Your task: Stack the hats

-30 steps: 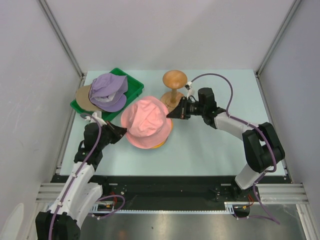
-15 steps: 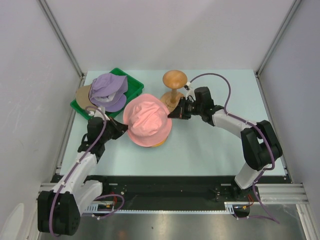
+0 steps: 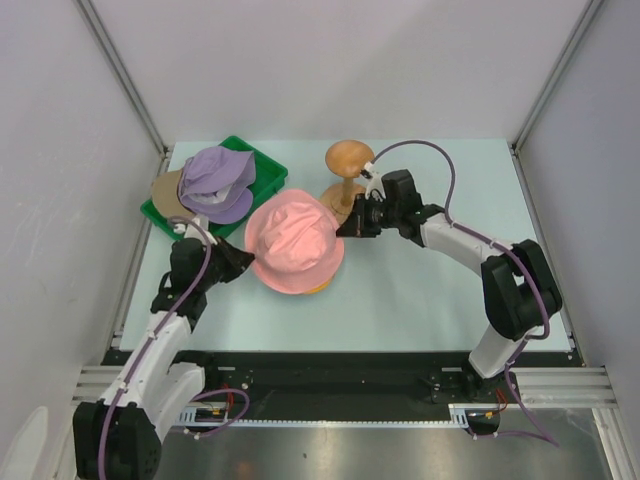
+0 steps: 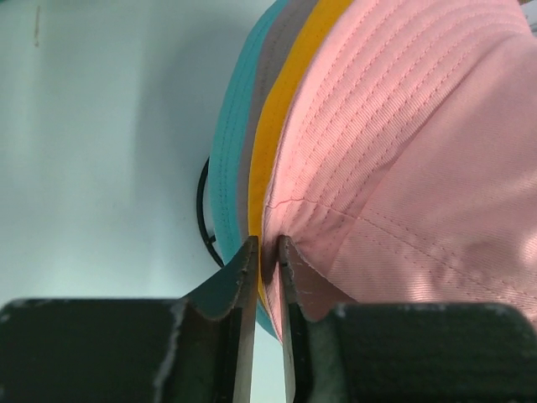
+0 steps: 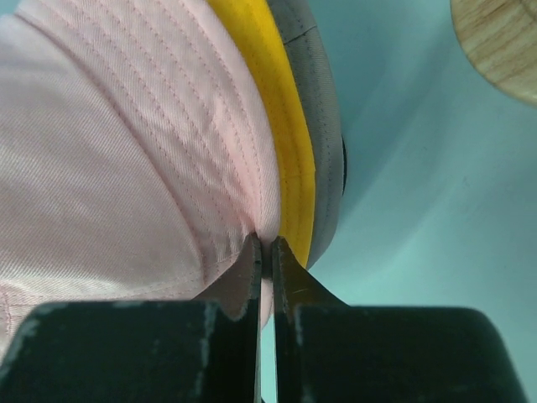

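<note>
Pink cloth sits right at both sets of jaws. The right gripper (image 5: 265, 243) has its jaws pressed together on the thin brim of the pink hat (image 3: 295, 245), at the hat's right edge. The left gripper (image 4: 268, 248) is at the other edge of the same brim. Its jaws stand a tiny bit apart with the brim's edge in the gap. I cannot tell if they pinch it or not.

Under the pink hat lie more brims, one on top of the other: the orange hat (image 5: 289, 126), the grey hat (image 5: 327, 143) and the teal hat (image 4: 225, 168) at the bottom. A black wire ring (image 4: 204, 210) peeks out below them. This pile sits in the middle of the tabletop (image 3: 430, 290), just beside the wooden stand (image 3: 348, 160). The lavender hat (image 3: 218, 180) lies on the tan cap (image 3: 165, 190) in the green tray (image 3: 265, 165) at the back left, not on the pile yet.

The hats look soft, light and floppy. I think they will bend and sag but not break. The stitched brim seems the best place to hold, with one pinch on each side so the hat stays flat.

I see no labels or words to read.
</note>
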`<state>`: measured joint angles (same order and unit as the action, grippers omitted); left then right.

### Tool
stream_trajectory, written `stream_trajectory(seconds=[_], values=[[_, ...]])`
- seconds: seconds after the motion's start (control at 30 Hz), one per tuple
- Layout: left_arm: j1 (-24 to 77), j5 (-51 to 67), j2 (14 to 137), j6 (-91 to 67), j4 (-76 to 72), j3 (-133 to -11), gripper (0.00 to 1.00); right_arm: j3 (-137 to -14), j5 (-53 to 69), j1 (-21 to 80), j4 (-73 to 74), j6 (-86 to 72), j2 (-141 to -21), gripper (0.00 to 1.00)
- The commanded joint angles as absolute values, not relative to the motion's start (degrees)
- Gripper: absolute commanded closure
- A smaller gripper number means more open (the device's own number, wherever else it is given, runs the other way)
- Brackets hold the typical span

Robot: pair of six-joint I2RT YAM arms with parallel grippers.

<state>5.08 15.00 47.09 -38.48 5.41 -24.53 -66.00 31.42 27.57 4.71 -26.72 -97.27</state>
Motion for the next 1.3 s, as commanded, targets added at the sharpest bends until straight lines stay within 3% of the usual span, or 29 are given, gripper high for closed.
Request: stream_trajectory(seconds=[0.0,0.37,0.47,0.53,0.57,0.67,0.83,1.0,1.27], values=[[4.0,10.3,49.8,-34.5,12.1,-29.5,0.8,-64.7,25.6,30.0,15.2,-20.7,-96.9,1.0],[4.0,10.1,70.0,-27.4,6.7,-42.7,0.78,-63.3,27.4,40.8,13.6,-19.0,-93.4,1.0],[4.0,12.6,73.7,-26.5,5.1,-47.0,0.63,-62.4,29.7,41.9,13.9,-17.6,-92.3,0.95],[3.9,12.5,75.1,-26.2,5.1,-49.7,0.46,-62.0,31.0,42.0,14.7,-17.2,-90.8,0.77],[3.9,12.6,75.9,-25.9,5.1,-50.4,0.41,-61.4,31.2,41.9,14.9,-17.1,-89.8,0.63],[3.1,12.7,76.6,-24.4,5.8,-52.7,0.21,-60.3,31.7,40.2,16.6,-17.6,-85.2,0.49],[0.2,11.1,73.6,-22.9,10.1,-54.6,0.02,-62.3,34.7,33.2,18.5,-18.7,-78.0,0.41],[0.2,9.8,68.6,-21.3,15.3,-55.8,0.0,-70.7,39.1,25.7,15.9,-19.2,-81.0,0.39],[0.2,10.6,59.7,-24.5,15.5,-45.1,0.03,-78.0,43.1,23.6,1.9,-25.0,-95.6,0.39]])
